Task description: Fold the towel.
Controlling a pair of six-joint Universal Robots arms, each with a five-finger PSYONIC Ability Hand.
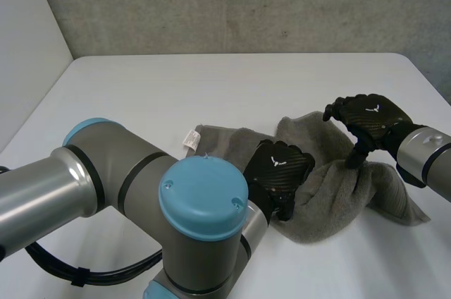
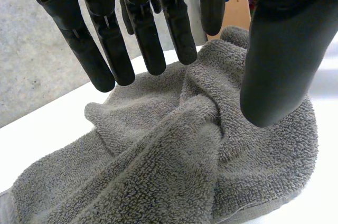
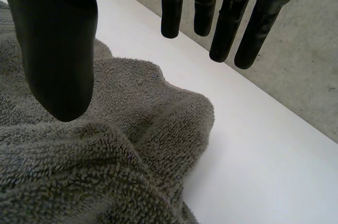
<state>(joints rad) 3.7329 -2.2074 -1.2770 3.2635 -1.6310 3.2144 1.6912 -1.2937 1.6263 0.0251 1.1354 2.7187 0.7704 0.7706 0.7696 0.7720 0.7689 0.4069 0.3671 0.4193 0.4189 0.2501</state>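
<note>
A crumpled grey towel (image 1: 331,197) lies toward the white table's (image 1: 211,87) right edge; the left hand (image 1: 280,166) hovers open-fingered over its middle, the right hand (image 1: 372,121) open-fingered over its right end

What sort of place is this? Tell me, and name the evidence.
Probably a robotics lab or test cell: a plain white table against a bare grey wall, with a grey-and-blue robot arm working a crumpled towel.
</note>
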